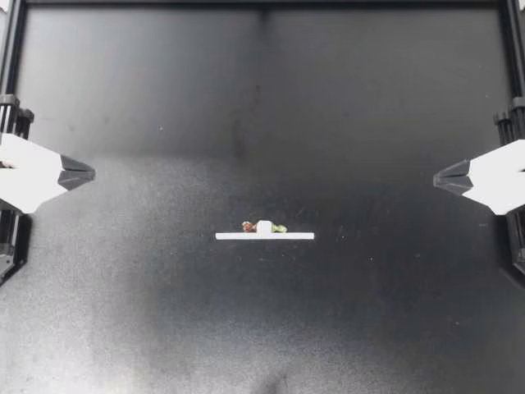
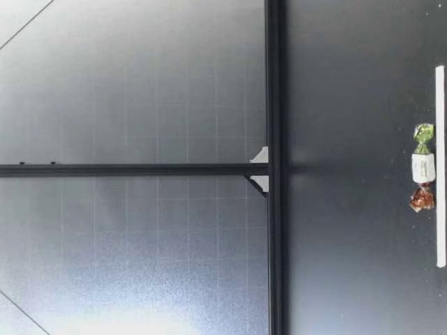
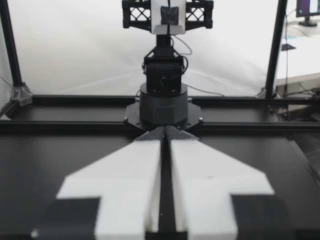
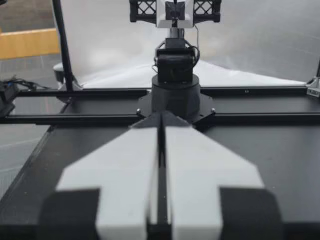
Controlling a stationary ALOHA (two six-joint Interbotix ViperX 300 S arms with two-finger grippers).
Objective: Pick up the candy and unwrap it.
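A wrapped candy (image 1: 263, 226) lies at the table's middle, white in the body with one brown twisted end and one green twisted end. It rests just behind a white strip (image 1: 264, 236) on the black table. The low view shows the candy (image 2: 422, 167) lying flat beside the white strip (image 2: 440, 167). My left gripper (image 1: 90, 174) hangs at the left edge, shut and empty, far from the candy. My right gripper (image 1: 438, 176) hangs at the right edge, also shut and empty. In each wrist view the fingers (image 3: 135, 195) (image 4: 130, 185) lie pressed together, pointing at the opposite arm's base.
Black frame rails (image 1: 262, 4) border the black table (image 1: 246, 123) at the back and sides. The opposite arm's base (image 3: 164, 107) stands at the far edge in the left wrist view, and likewise a base (image 4: 175, 97) in the right wrist view.
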